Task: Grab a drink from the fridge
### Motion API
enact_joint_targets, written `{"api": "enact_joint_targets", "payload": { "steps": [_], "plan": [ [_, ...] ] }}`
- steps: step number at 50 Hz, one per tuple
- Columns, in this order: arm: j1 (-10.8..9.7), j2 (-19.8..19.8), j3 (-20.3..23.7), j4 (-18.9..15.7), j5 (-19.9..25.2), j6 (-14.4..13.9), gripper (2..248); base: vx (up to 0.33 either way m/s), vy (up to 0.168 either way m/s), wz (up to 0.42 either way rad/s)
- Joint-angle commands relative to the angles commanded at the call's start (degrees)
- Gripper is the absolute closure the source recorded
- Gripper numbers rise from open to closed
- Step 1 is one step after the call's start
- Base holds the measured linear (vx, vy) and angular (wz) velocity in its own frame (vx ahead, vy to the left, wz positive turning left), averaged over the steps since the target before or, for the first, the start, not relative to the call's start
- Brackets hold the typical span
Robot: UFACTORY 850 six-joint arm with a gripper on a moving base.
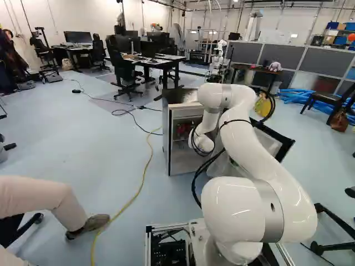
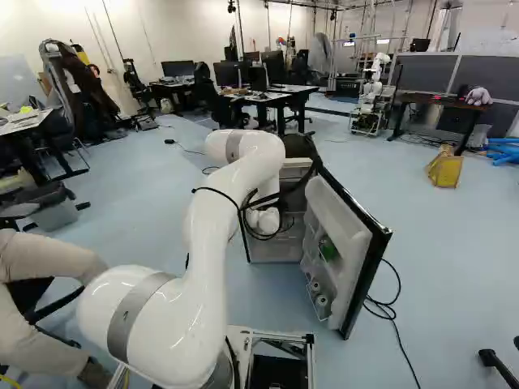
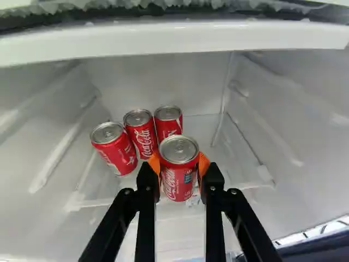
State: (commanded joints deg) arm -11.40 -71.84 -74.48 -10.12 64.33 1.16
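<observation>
- Gripper [image 3: 179,164] had its orange pads pinching a red can [image 3: 179,183] from both sides.
- That can stood inside the fridge [image 1: 187,158], just in front of three other cans [image 3: 140,134]; the door [image 2: 345,207] was open.
- The step in hand looked like the grasp — drink pinched, removal yet to be done.
- The next move called for a slight lift, then a straight pull out — grip firm, can clear of its neighbours and the white ledge [image 3: 174,41] above.
</observation>
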Motion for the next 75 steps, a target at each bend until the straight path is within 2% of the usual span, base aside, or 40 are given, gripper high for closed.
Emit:
{"api": "enact_joint_targets", "payload": {
  "steps": [75],
  "plan": [
    [-0.1, 23.4, 27.6, 0.0, 0.0, 0.0, 163, 0.0, 0.0, 0.0]
  ]
}}
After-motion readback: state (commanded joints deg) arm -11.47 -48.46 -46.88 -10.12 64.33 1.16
